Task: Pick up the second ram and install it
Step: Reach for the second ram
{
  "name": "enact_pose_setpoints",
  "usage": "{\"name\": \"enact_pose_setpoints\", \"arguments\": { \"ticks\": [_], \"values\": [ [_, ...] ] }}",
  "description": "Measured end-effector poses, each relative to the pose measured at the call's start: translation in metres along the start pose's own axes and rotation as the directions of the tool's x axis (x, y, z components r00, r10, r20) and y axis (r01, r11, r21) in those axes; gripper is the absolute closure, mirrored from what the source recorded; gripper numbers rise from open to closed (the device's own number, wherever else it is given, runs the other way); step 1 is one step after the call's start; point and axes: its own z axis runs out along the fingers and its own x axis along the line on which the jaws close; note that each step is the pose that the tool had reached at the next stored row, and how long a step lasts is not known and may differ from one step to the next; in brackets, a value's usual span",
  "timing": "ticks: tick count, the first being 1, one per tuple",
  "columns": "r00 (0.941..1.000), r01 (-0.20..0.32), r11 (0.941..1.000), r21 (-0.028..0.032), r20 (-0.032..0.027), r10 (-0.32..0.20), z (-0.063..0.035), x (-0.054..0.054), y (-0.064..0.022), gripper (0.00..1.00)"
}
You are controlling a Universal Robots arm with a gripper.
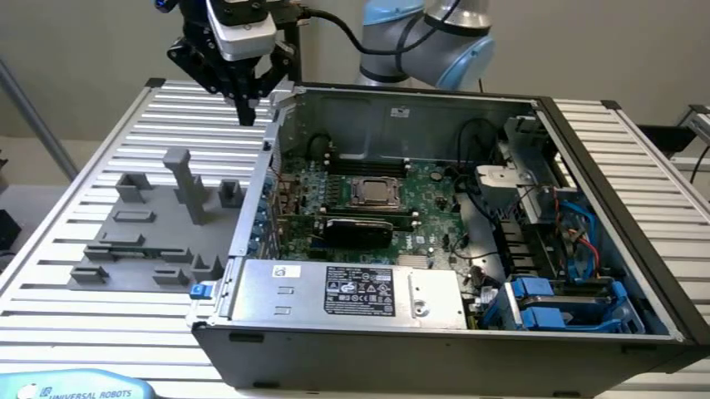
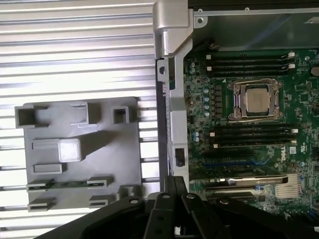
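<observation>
Your gripper (image 1: 246, 115) hangs pressed together and empty beside the computer case (image 1: 388, 93), so spread it and line up squarely over the second ram (image 2: 70, 184) in the grey fixture (image 2: 124, 149).

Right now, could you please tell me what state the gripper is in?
Gripper: jaws closed with nothing seen between them, above the slatted table just outside the computer case.
</observation>
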Motion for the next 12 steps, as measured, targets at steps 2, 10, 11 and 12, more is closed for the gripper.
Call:
{"name": "enact_pose_setpoints", "arguments": {
  "ticks": [2,10,11,12],
  "values": [
    [1.0000,0.000,1.0000,0.0001,0.0000,0.000,-0.0002,0.009,-0.0028,0.89],
    [1.0000,0.000,1.0000,0.0000,0.0001,0.000,-0.0002,0.045,-0.0148,0.89],
    [1.0000,0.000,1.0000,0.0000,0.0001,0.000,-0.0002,0.049,-0.0163,0.89],
    [1.0000,0.000,1.0000,-0.0001,0.0001,0.000,-0.0001,0.054,-0.0179,0.89]
  ]
}}
